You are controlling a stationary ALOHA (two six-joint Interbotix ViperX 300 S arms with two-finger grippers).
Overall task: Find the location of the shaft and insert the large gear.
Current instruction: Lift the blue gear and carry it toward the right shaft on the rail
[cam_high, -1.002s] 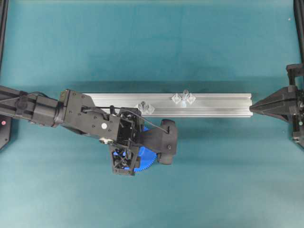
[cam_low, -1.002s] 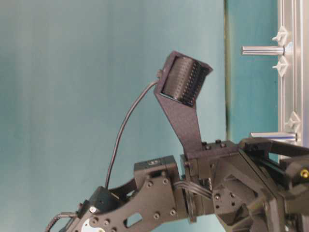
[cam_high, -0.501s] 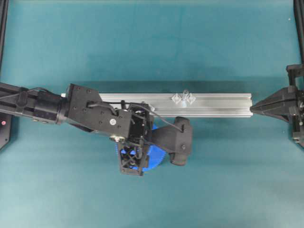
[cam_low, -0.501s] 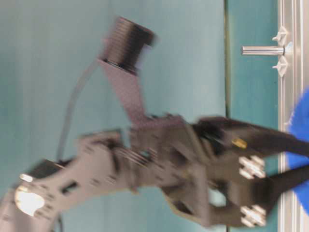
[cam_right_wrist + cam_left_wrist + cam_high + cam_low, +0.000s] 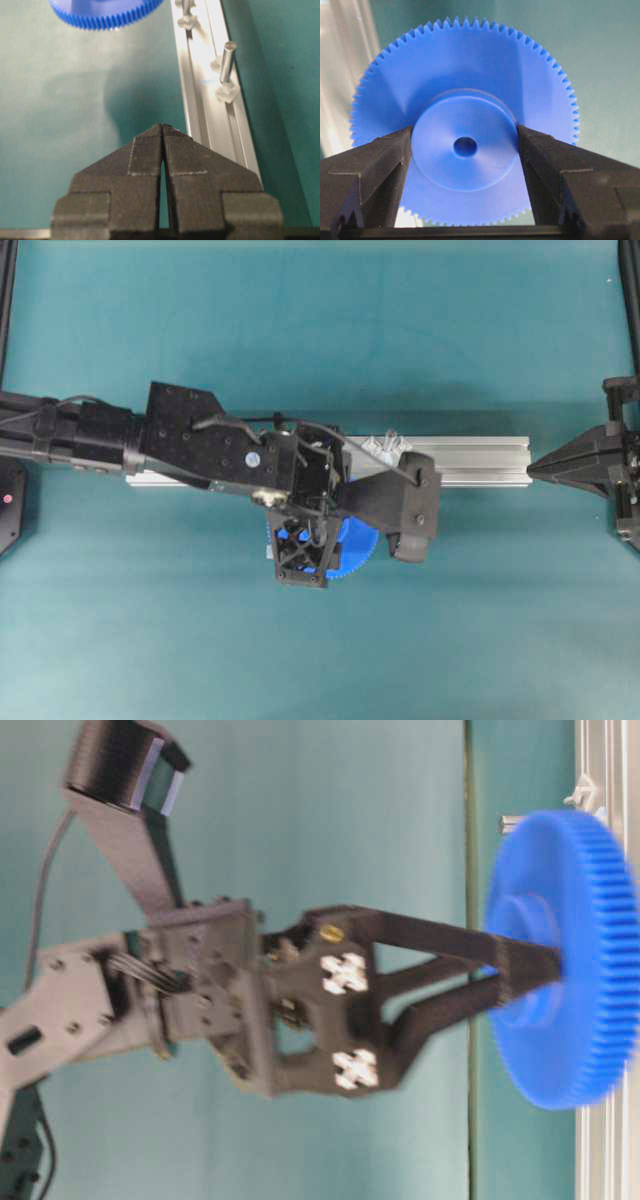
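From overhead, my left end effector [image 5: 318, 540] hangs over the teal tabletop [image 5: 300, 330], the large gear [image 5: 352, 548] showing as a blue crescent beneath it. The aluminium rail [image 5: 480, 460] runs just beyond it, and the shaft [image 5: 388, 445] peeks out beside my wrist camera mount. My right end effector [image 5: 532, 469] sits off the rail's far end.

At table level, my left fingers [image 5: 520, 956] grasp the gear by its hub — the disc blurred, held on edge in front of the rail.

Through my left wrist camera, a finger [image 5: 370, 165] presses each side of the hub, the centre hole [image 5: 465, 147] between them.

Through my right wrist camera, that end effector [image 5: 163, 131] is clenched on nothing; the shaft stands ahead and to its right on the rail, the gear farther ahead to the left.
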